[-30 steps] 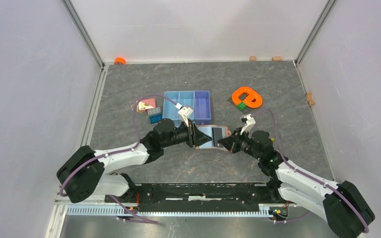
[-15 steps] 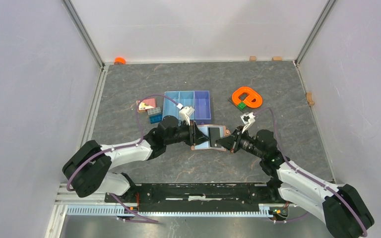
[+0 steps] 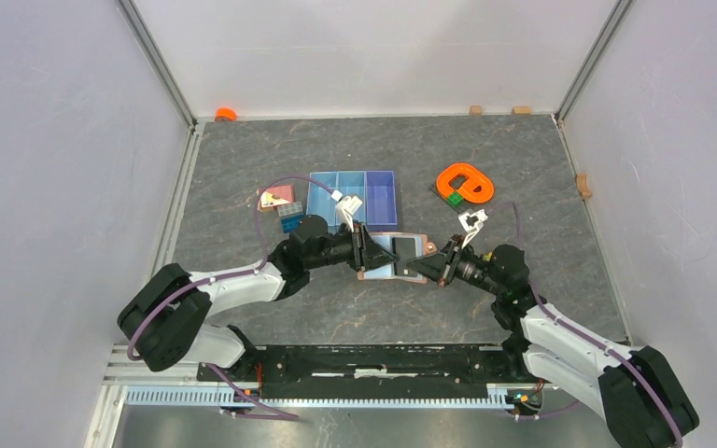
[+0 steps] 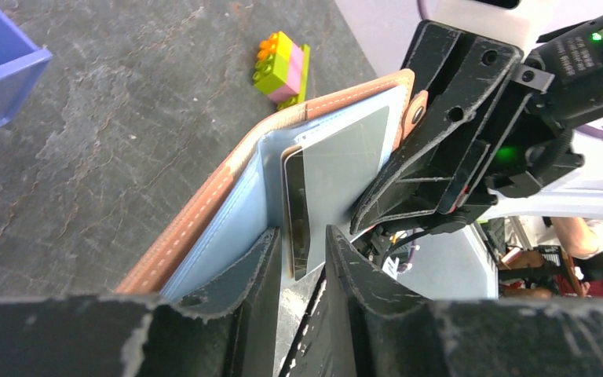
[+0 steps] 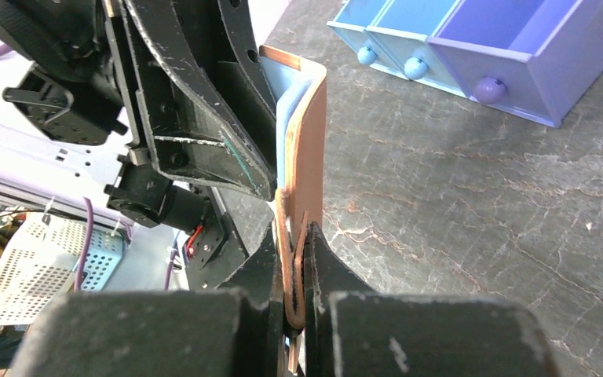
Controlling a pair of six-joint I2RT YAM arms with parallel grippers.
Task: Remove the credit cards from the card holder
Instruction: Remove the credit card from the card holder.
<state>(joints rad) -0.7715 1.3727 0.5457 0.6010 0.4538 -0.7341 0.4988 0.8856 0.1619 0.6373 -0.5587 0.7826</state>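
The card holder (image 3: 385,266), salmon-brown outside and grey-blue inside, is held open above the table between both arms. My right gripper (image 5: 294,263) is shut on its leather edge by the closure tab, and shows in the top view as well (image 3: 427,266). A dark credit card (image 4: 297,216) stands edge-on out of an inner pocket; from above it is a dark rectangle (image 3: 401,245). My left gripper (image 4: 302,245) straddles that card with jaws apart, a gap showing on each side. Left fingers (image 5: 196,102) reach in against the holder's inner face (image 5: 286,102). No other card shows.
A blue three-compartment tray (image 3: 353,198) sits just behind the holder, close to my left wrist. Coloured toy bricks (image 3: 282,207) lie left of the tray. An orange ring-shaped piece (image 3: 465,183) lies at back right. One yellow-green-pink brick (image 4: 283,67) lies beyond the holder.
Both grippers have stayed in place over the table with the holder, and the right one has risen and turned. More of the dark card shows from above. The right grip is unchanged.
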